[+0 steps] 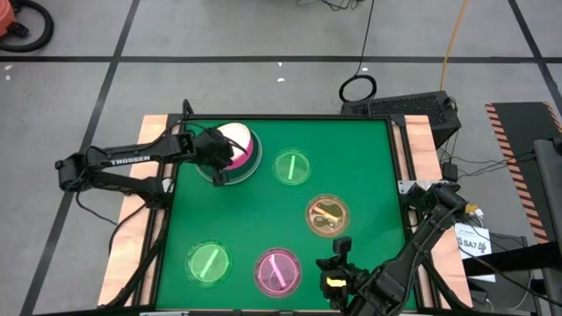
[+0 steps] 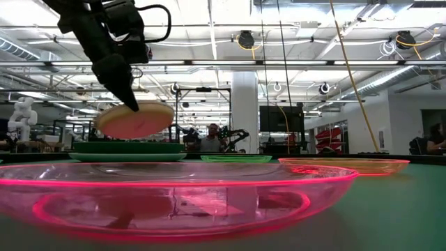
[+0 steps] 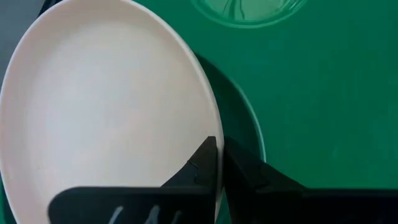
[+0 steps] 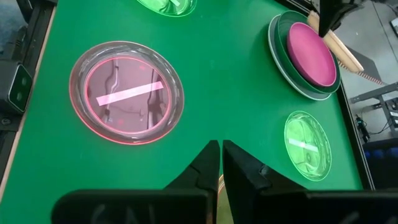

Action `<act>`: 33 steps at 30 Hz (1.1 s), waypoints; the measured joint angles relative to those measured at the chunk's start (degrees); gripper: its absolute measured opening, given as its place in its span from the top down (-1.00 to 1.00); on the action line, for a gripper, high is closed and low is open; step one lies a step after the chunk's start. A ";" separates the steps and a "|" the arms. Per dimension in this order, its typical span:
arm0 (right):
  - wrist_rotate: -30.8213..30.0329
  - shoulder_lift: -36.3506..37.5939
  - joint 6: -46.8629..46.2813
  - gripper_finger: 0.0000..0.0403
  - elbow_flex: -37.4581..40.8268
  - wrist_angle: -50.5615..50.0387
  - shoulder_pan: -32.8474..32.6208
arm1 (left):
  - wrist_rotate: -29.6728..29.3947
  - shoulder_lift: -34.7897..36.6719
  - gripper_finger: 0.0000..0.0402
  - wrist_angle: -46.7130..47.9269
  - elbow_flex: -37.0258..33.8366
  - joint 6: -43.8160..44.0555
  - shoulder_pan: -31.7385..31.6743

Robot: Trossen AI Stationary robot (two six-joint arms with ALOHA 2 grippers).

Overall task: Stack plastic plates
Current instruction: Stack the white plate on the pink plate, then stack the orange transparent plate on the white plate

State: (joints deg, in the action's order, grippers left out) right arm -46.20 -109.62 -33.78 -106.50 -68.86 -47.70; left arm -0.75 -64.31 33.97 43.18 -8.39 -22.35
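Gripping the rim of a white plate (image 3: 106, 106), the left gripper (image 1: 230, 158) holds it tilted above the stack at the table's far left. The low view shows that plate (image 2: 134, 120) clear of the dark-green plate (image 2: 127, 147), a gap the high view hides. The right wrist view reveals a hot-pink plate (image 4: 309, 55) nested in the stack. Each see-through plate lies alone on the green mat (image 1: 263, 219): two green plates (image 1: 292, 168) (image 1: 209, 262), pink (image 1: 277, 271), amber (image 1: 327, 214). The right gripper (image 4: 220, 153) waits at the near edge, fingers together on nothing.
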 joint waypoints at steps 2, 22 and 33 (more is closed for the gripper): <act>-0.01 0.00 0.00 0.93 0.00 0.00 0.00 | 0.10 -0.56 0.92 -0.69 0.00 -0.02 0.04; 0.00 0.00 0.09 0.93 0.02 0.00 0.00 | -6.32 -11.50 0.79 -0.43 0.00 2.55 -0.02; 0.00 0.00 -1.76 0.93 0.02 0.00 0.00 | -8.50 -11.48 0.29 -1.24 0.20 9.84 1.70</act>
State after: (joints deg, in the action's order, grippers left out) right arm -46.19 -109.62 -35.55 -106.48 -68.86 -47.70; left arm -9.25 -75.79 32.73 43.38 1.45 -20.65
